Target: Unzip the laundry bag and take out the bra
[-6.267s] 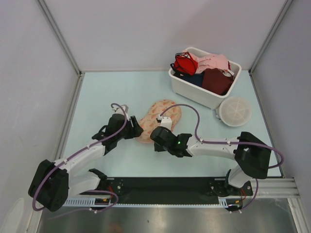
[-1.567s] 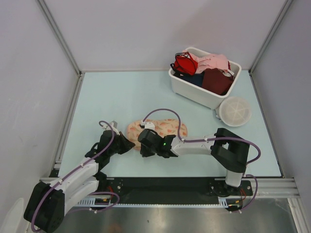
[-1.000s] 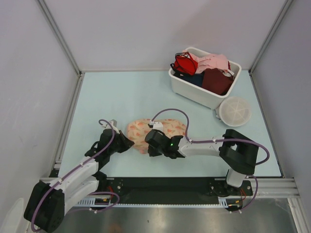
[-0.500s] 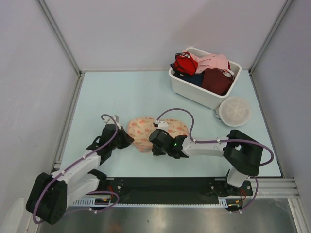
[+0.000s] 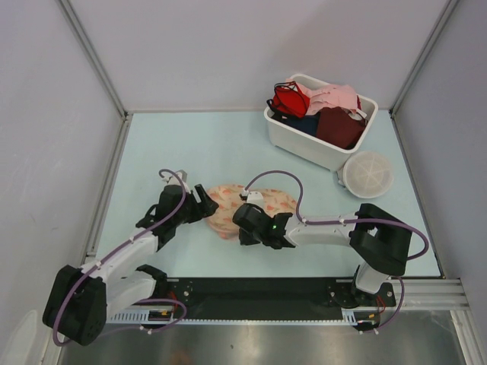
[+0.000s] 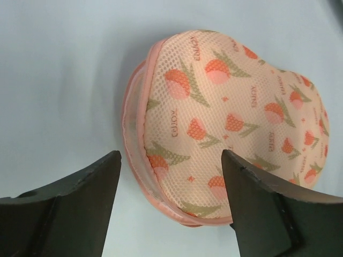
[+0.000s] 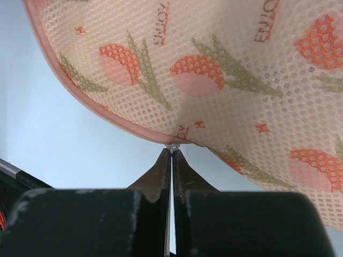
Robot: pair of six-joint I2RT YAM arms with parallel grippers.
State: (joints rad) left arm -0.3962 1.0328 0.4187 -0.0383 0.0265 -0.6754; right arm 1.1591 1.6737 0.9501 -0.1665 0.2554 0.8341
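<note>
Right hand (image 7: 171,153) tight on zip pull (image 7: 172,145) of peach tulip-print mesh laundry bag (image 7: 241,64); left hand (image 6: 170,160) spread.

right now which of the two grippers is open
The left gripper: its jaws stand wide apart, facing one end of the laundry bag. The right gripper is pinched shut on the small zipper pull at the bag's seam.

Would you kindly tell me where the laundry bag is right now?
In the top view, the laundry bag lies on the table toward its near edge, between the left arm and the right arm, nearer than the white bin.
</note>
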